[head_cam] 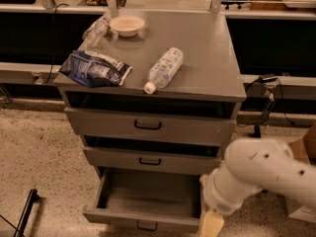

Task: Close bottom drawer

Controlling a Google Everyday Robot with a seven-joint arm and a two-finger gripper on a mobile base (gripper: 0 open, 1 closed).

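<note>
Camera view: the bottom drawer (pixel 148 201) stands pulled well out of the grey desk (pixel 212 58). Its bare inside is showing, and its small black handle (pixel 146 226) sits on the low front. The pincer (pixel 211 224) hangs just beside the drawer's right front corner, on the end of the white arm (pixel 256 174). Only its pale end is in sight, so I cannot tell whether it is wide or narrow.

To close the drawer well, the pincer should probably come round before the drawer's front, near the handle. It should then press squarely and steadily inward. A shove at the corner may skew the drawer and jam it.
</note>
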